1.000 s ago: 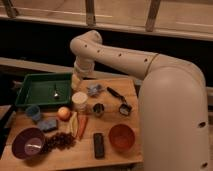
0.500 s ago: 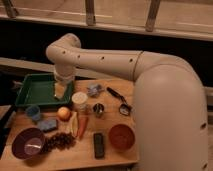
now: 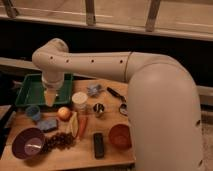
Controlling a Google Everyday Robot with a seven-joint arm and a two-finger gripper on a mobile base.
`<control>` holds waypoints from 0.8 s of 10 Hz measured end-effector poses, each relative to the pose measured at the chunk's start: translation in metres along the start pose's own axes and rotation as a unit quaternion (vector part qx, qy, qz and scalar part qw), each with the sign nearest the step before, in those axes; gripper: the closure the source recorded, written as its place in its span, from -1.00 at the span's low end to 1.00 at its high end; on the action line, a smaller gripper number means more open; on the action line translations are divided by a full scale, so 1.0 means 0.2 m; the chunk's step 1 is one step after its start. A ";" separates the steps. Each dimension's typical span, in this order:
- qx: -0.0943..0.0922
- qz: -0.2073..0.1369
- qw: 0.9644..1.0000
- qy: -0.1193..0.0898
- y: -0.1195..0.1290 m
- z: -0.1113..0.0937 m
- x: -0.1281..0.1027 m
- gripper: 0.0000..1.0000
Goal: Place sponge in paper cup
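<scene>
The tool (image 3: 51, 98) hangs over the near edge of the green plastic tray (image 3: 26, 93); its grip we cannot tell; we have moved sideways, not down onto the blue rectangular sponge (image 3: 47, 124), near-left of the white paper cup (image 3: 79, 100).

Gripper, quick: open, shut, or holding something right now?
Gripper: state cannot be told; it hangs over the green tray at its right edge, near the paper cup.

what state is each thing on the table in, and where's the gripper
gripper: over the right side of the green tray, not at the sponge
sponge: lying flat on the table, not in the cup
paper cup: upright, mouth up
blue cup: upright
purple bowl: upright
orange bowl: upright
</scene>
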 end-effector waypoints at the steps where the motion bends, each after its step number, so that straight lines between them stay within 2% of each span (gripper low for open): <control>1: 0.001 0.000 1.000 0.003 0.00 0.00 0.01 -0.46; 2: 0.002 0.000 1.000 0.002 0.00 0.00 0.01 -0.46; 4: -0.020 -0.007 1.000 -0.007 0.04 0.17 -0.02 -0.46; 5: -0.040 -0.010 0.999 -0.013 0.09 0.31 -0.02 -0.46; 8: -0.078 -0.029 0.996 -0.016 0.20 0.51 -0.09 -0.46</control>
